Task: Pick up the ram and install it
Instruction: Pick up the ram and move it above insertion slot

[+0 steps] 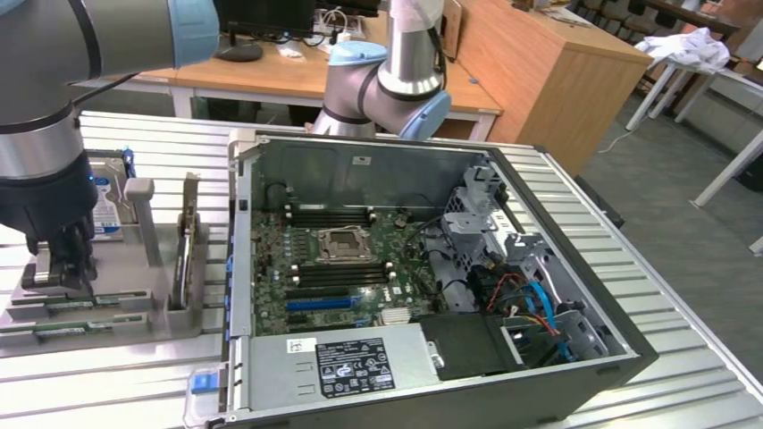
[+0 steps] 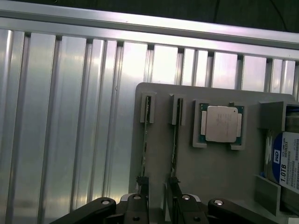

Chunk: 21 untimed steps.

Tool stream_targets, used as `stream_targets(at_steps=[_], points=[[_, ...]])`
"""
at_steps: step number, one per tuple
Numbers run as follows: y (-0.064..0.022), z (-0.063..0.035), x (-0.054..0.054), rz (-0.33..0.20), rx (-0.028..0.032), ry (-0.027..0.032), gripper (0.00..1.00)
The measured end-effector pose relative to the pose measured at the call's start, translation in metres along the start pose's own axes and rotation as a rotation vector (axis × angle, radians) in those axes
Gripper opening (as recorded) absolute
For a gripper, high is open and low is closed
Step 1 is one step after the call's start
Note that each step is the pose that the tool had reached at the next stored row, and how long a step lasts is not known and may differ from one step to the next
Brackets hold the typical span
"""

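Two green ram sticks stand on edge in slots of a grey fixture plate [image 2: 159,116]; in the wrist view they are one ram [image 2: 146,140] and a second ram [image 2: 174,142]. In the exterior view they lie as thin strips [image 1: 78,306] at the exterior view's left. My gripper [image 1: 57,273] hangs low over this fixture, above about the middle of the sticks. In the wrist view my gripper [image 2: 156,193] is open, bare plate showing between its fingers [image 2: 140,186]. The open computer case [image 1: 417,268] holds black memory slots [image 1: 334,214] on the motherboard.
A CPU [image 2: 222,123] sits in a recess beside the sticks, and a hard drive [image 2: 287,163] stands past it. The fixture rests on a ribbed aluminium table [image 2: 70,116]. The case's metal walls [image 1: 245,241] rise beside the fixture. Desks stand behind.
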<state>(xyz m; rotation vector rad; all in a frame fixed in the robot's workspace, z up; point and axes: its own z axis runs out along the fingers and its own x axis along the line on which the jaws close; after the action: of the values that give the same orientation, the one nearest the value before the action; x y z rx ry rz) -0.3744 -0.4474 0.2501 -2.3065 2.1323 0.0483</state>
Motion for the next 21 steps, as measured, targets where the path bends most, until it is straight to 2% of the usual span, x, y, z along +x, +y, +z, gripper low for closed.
stream_targets(at_steps=[15, 21], points=[[0.0008, 0.0098, 0.0008, 0.0, 0.0008, -0.0011, 0.3], [0.0007, 0.0101, 0.0012, 0.0, 0.0009, -0.0013, 0.3]])
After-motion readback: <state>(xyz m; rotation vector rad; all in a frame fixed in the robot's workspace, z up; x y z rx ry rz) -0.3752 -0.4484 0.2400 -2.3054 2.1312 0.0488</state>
